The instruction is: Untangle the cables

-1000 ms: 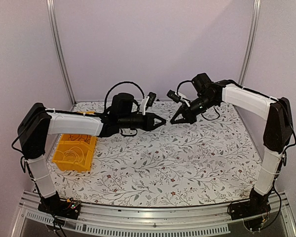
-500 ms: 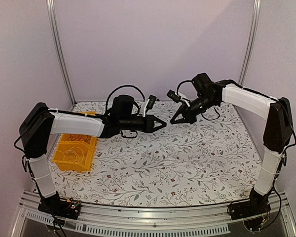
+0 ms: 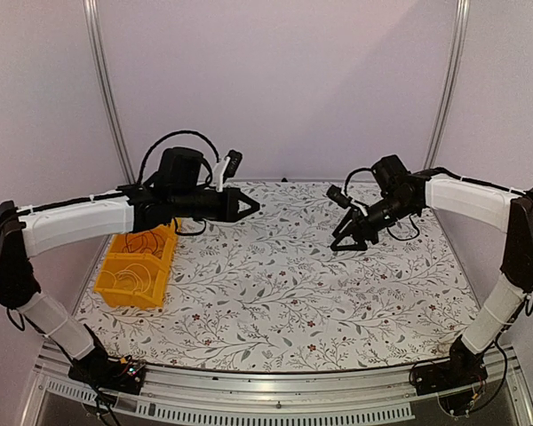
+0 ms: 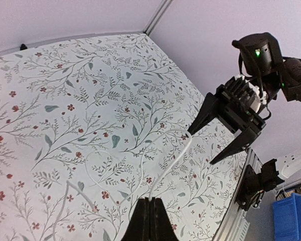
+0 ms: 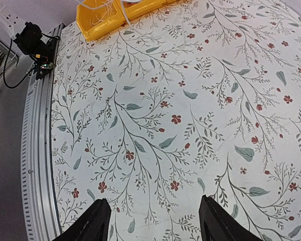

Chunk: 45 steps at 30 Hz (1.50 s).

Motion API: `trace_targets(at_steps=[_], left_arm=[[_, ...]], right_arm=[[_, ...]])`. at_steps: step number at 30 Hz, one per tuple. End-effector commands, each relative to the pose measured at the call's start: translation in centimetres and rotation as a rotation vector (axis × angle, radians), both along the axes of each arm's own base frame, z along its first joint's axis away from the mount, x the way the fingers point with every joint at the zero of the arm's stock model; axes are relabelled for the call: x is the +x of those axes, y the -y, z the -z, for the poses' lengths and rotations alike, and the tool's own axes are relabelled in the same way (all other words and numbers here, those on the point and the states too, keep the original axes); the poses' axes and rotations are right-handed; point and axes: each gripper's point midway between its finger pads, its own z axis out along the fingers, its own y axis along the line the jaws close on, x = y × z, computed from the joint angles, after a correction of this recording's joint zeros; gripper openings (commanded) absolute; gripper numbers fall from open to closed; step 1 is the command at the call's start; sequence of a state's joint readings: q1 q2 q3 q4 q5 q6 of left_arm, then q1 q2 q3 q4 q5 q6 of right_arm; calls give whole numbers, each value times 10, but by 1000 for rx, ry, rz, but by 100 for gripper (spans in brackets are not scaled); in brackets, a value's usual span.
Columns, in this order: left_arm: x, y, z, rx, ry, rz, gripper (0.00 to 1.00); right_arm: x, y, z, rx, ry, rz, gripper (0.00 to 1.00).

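**Left gripper pinched a pale cable; right gripper stood open**

You had the left gripper (image 4: pixel 150 203) closed on a thin pale cable (image 4: pixel 171 163), with its tips raised over the far-left part of the table (image 3: pixel 275 302). From those tips the cable ran toward the right gripper (image 4: pixel 200 148), and another strand of it lay looped on the cloth below. Whether it touched the right fingers, you could not tell. Your right gripper was spread wide and held nothing. It hung over the right-centre of the table, well apart from the left one. A yellow bin (image 3: pixel 124 297) sat at the left edge with more pale wires (image 5: pixel 103 11) inside, and your left forearm crossed above its far end. A metal rail (image 3: pixel 275 383) ran along the near edge.
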<state>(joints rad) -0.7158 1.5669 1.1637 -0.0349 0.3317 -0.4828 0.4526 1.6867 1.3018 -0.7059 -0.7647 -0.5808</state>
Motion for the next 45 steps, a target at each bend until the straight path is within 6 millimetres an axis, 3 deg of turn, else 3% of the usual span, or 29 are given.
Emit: trace_targets(at_steps=[1,6,14,17,25,32,35,39,43,45], left_arm=[[-12,-77,39,237,-122,-178,0],[-32,-148,42,359,-204,-358,0],[-72,-247,48,613,-343,-566,0],[-79,-268,39,648,-368,-629,0],[-90,-300,50,783,-471,-673,0],[-82,-321,47,855,-478,-733,0],[-85,-336,61,941,-518,-742,0],[-73,-326,87,942,-542,-673,0],[-51,-298,106,860,-504,-551,0],[-44,-298,117,878,-497,-540,0]], right_arm=[[18,30,4,46,52,80,65],[19,41,33,21,22,112,65],[27,37,39,14,7,110,65],[24,35,44,16,-10,99,65],[19,33,46,9,-6,85,65],[18,33,50,-8,-4,82,65],[18,32,50,-8,-1,80,64],[17,32,52,-12,-4,74,64],[15,30,56,-21,-10,66,64],[14,31,56,-23,-10,66,64]])
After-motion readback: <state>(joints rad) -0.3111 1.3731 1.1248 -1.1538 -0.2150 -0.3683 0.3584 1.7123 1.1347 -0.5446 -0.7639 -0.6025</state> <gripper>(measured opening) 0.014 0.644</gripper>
